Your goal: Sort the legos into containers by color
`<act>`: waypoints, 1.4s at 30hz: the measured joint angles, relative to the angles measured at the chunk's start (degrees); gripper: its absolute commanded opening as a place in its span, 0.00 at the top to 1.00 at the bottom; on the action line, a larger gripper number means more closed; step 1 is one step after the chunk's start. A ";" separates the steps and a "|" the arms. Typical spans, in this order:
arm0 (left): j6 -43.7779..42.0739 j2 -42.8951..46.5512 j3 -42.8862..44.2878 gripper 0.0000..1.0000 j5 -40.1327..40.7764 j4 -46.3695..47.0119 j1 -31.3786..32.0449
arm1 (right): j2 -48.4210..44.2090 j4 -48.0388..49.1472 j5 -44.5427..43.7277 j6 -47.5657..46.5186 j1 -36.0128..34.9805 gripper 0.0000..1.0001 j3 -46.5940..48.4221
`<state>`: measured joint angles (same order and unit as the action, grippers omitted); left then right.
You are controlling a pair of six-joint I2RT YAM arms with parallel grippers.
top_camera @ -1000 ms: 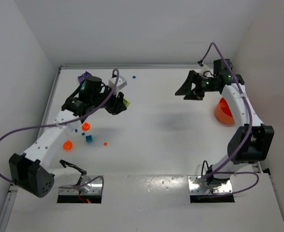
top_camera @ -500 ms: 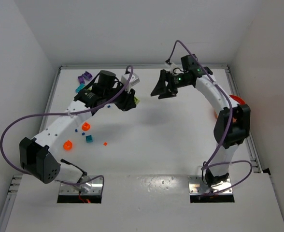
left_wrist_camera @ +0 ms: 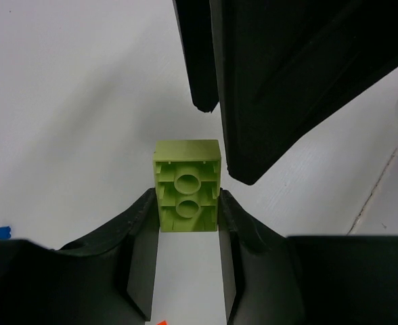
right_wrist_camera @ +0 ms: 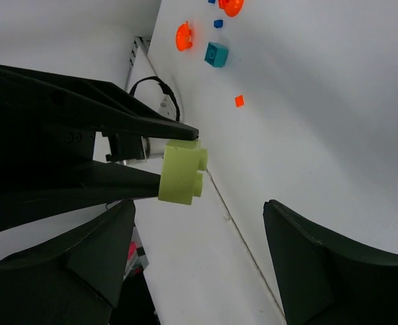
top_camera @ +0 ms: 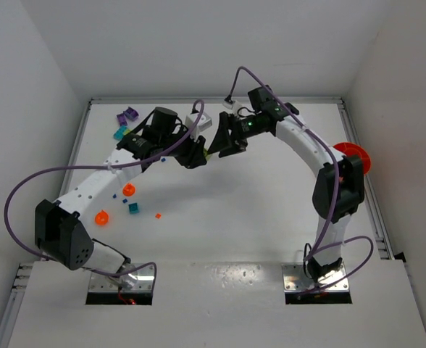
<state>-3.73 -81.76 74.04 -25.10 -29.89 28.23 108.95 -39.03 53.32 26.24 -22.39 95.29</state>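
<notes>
My left gripper (left_wrist_camera: 185, 206) is shut on a lime lego (left_wrist_camera: 185, 186), a two-stud brick clamped by its sides and held above the table. The same lime lego (right_wrist_camera: 181, 172) shows in the right wrist view, sticking out from the left fingers. My right gripper (right_wrist_camera: 199, 206) is open and empty, its jaws facing the brick from close by without touching it. From above, the left gripper (top_camera: 197, 154) and right gripper (top_camera: 224, 141) meet nose to nose at the back middle. An orange-red lego (top_camera: 158, 215) and a blue lego (top_camera: 114, 194) lie at the left.
Two small orange cups (top_camera: 128, 189) (top_camera: 101, 217) and a teal cup (top_camera: 134, 208) stand at the left. A purple cup (top_camera: 128, 114) and another teal one (top_camera: 119, 133) sit in the far left corner. An orange bowl (top_camera: 352, 156) is at the right edge.
The right arm has swung left from beside the orange bowl to face the left gripper. The left gripper has moved right with the lime brick in it.
</notes>
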 measured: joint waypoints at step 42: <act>7.56 5.27 -3.93 0.00 6.71 0.83 -3.32 | -20.63 -5.33 -40.98 -14.43 7.21 1.00 -13.11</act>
<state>3.84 -76.49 70.11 -18.39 -29.06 24.91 88.31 -44.36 12.34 11.81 -15.18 82.17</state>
